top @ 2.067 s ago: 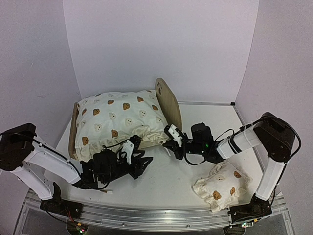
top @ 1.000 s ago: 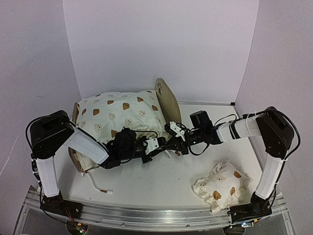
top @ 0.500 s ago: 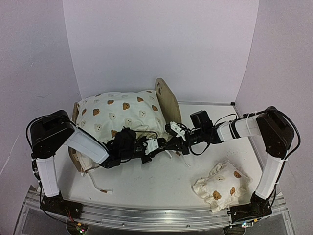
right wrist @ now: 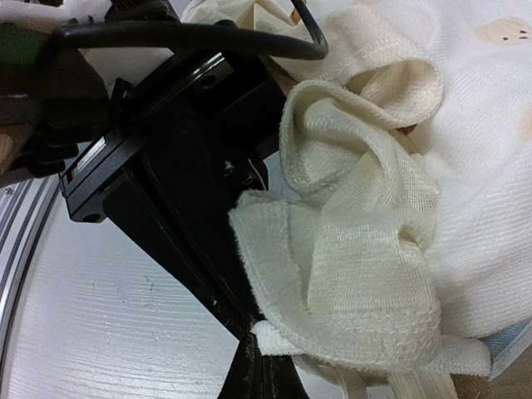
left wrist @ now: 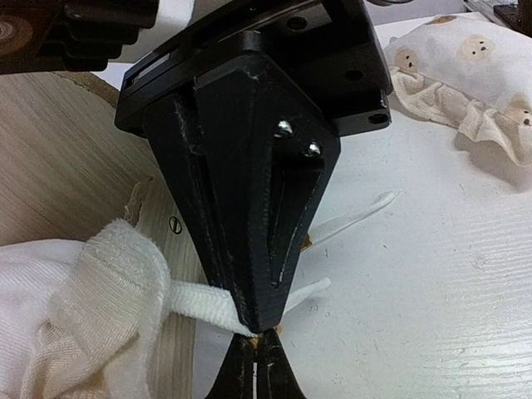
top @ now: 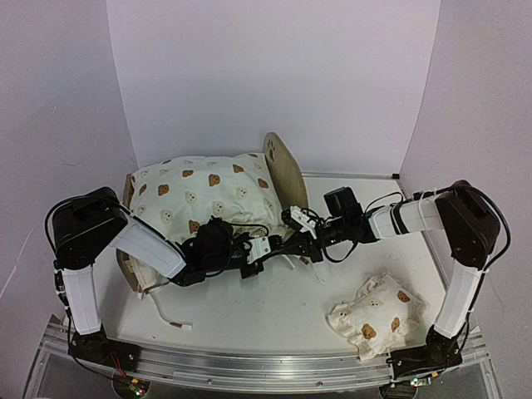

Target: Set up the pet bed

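Robot lab test cell: plain white wall panels (top: 274, 75), white tabletop (top: 266, 312), aluminium rail (top: 249, 366) carrying arm bases (top: 420, 362).

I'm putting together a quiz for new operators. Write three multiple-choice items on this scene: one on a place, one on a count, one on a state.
1. Where on the table does the pillow lie?
A. far left corner
B. front right
C. middle of the back edge

2. How many bear-print soft things show?
A. one
B. three
C. two

3. How do the jaws of the left gripper stand?
A. shut
B. wide open
C. half open around the pillow

Answers:
1 B: it lies close to the right arm's base.
2 C: there are only the cushion on the bed and the pillow.
3 A: in the left wrist view the jaws meet with no gap.
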`<state>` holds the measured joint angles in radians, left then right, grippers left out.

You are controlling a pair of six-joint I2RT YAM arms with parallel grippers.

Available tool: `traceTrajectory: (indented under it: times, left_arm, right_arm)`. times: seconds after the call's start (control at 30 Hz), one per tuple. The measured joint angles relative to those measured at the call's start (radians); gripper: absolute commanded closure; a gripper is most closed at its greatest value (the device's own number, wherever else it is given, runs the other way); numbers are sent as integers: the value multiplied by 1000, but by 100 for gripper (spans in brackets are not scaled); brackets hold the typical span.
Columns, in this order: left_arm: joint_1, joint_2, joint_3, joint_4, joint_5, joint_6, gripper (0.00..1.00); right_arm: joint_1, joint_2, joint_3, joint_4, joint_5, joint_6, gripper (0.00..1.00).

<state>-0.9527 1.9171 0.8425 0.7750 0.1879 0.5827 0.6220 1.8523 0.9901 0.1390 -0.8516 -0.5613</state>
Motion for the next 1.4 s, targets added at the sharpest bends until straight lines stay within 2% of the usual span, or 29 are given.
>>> traceTrajectory:
  times: [0.07,0.13,0.27,0.43,0.63,0.9,1.13,1.2,1.3,1.37,1.4]
  left_arm:
    - [0,0,0,0,-5,-9,100]
    - [0,0,0,0,-14,-32,100]
    - [-4,0,1,-5,-66,-121,100]
    - [-8,-3,1,-17,-142,-333,100]
    - [-14,-50,-19,-25,-203,-608,100]
    - [-34,-121,-39,-26,-254,-807,100]
    - [-66,-125,-39,-36,-271,-882,100]
    - [-75,-125,-39,-36,-271,-895,100]
    - [-86,-127,-39,-37,-274,-896,100]
    - [-93,-137,-39,-44,-278,-887,100]
    - [-94,-145,-39,-47,-278,-878,100]
  right_arm:
    - [0,0,0,0,0,0,97]
    - [0,0,0,0,6,11,82]
    - [13,-1,0,1,81,97,57]
    - [26,-67,-80,9,289,279,45]
    - [26,-188,-259,1,522,438,42]
    - [35,-188,-312,-8,713,562,44]
    - [148,-118,-283,38,805,629,44]
    - [180,-74,-261,48,852,653,51]
    - [203,-37,-228,65,933,688,78]
    - [203,-21,-217,79,977,710,93]
    - [204,-19,-217,83,991,716,97]
